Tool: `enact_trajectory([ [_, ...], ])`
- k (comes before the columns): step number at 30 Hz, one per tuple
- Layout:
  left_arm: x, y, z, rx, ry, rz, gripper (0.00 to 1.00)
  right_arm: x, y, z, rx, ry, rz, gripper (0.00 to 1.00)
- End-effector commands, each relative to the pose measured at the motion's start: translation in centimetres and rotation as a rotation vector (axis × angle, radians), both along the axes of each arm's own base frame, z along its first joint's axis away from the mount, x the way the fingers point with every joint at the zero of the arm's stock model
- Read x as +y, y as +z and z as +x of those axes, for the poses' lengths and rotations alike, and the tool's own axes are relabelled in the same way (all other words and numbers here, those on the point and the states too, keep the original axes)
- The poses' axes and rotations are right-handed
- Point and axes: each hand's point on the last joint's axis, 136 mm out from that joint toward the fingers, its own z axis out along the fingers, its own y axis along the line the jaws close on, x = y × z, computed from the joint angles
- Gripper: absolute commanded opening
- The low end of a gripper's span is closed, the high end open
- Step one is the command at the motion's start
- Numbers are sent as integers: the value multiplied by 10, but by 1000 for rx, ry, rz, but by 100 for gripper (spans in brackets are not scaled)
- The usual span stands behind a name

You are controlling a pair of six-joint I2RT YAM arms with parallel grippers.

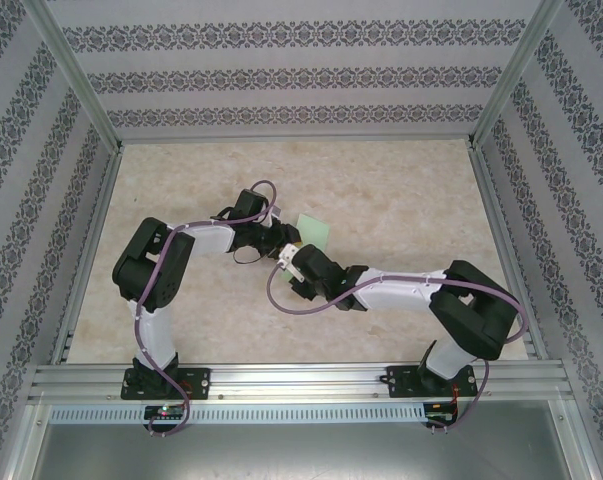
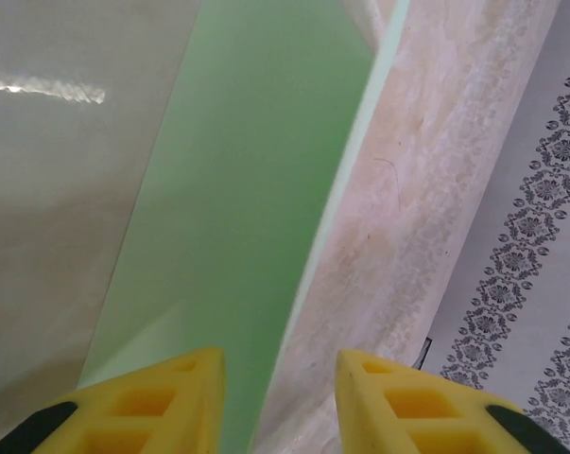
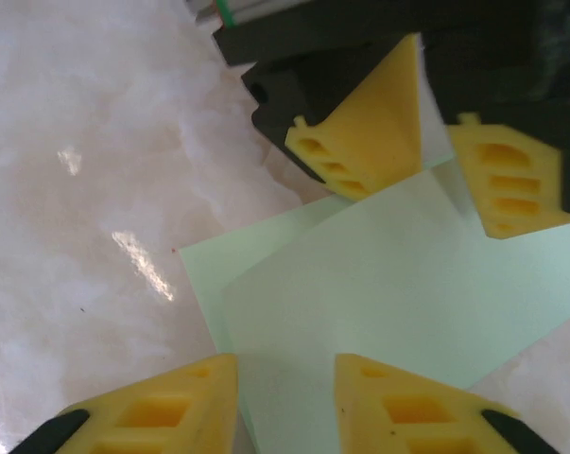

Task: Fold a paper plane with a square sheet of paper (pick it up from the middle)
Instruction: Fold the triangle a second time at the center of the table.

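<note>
Overhead: both arms bend inward over mid-table [image 1: 411, 210], left gripper [image 1: 279, 238] and right gripper [image 1: 293, 264] close together beside the green paper [image 1: 316, 231]. Left wrist: jaws apart, paper [image 2: 256, 189] running up between them. Right wrist: right gripper [image 3: 285, 407] jaws apart over a doubled paper layer, left gripper's fingers [image 3: 370, 123] straddling its far edge.

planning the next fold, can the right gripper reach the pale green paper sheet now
Likely yes: the pale green sheet of paper lies just ahead of the open right gripper, nothing between; the left gripper sits at its far edge.
</note>
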Motion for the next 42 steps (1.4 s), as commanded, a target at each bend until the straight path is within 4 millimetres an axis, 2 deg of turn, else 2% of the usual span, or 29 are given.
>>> enact_trajectory([
  [1,-12,12,6,-31,-20,-49,36,4,13,0,27,-76,97,42],
  [5,-13,13,6,-28,-23,-53,36,12,14,3,4,-102,92,53],
  [13,-14,15,7,-28,-25,-56,35,25,7,9,20,-164,96,57],
  [19,-14,15,7,-24,-25,-54,36,29,1,7,10,-186,73,58],
  [22,-14,15,7,-25,-25,-55,36,23,-1,12,-25,-226,48,57],
  [29,-14,16,7,-23,-23,-54,36,16,10,17,-65,-261,50,37],
  [38,-13,21,8,-35,-19,-50,35,13,14,11,26,-277,130,1],
  [42,-10,24,8,-44,-11,-33,36,13,11,10,76,-290,152,0],
])
